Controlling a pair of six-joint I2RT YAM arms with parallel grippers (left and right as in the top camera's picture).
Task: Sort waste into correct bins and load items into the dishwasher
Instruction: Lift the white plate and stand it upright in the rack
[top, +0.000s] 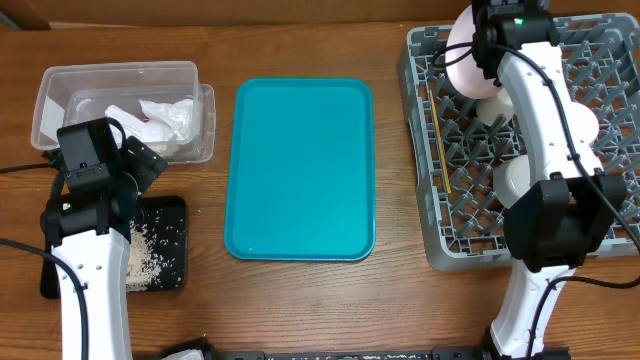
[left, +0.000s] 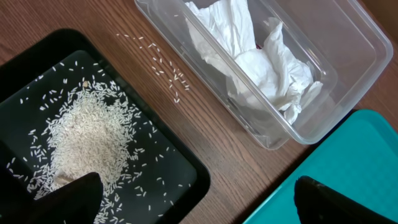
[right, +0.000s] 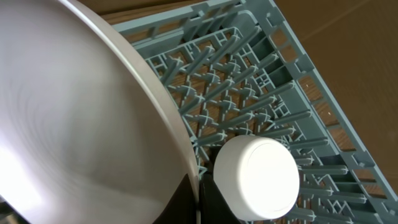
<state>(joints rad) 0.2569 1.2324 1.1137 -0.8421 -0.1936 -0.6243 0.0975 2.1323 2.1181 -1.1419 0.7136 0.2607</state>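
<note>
Spillage threatens nearest: the left pincer (left: 199, 202), wide and empty, hovers over the black tray (left: 37, 53) heaped with rice (left: 87, 137); a bump could scatter grains onto the tabletop (left: 74, 25). Beyond, the clear tub (left: 367, 43) holds napkins (left: 261, 68). Farthest, the right pincer (top: 478, 48) clamps the pale bowl (right: 81, 112) at the dish rack's (right: 298, 56) far corner, where lowering could knock the cup (right: 258, 177).

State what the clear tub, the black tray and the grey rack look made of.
The clear tub: transparent glossy plastic, napkins showing through its walls. The black tray: probably smooth plastic, faint sheen. The grey rack: moulded matte plastic, by its lattice and pegs.
</note>
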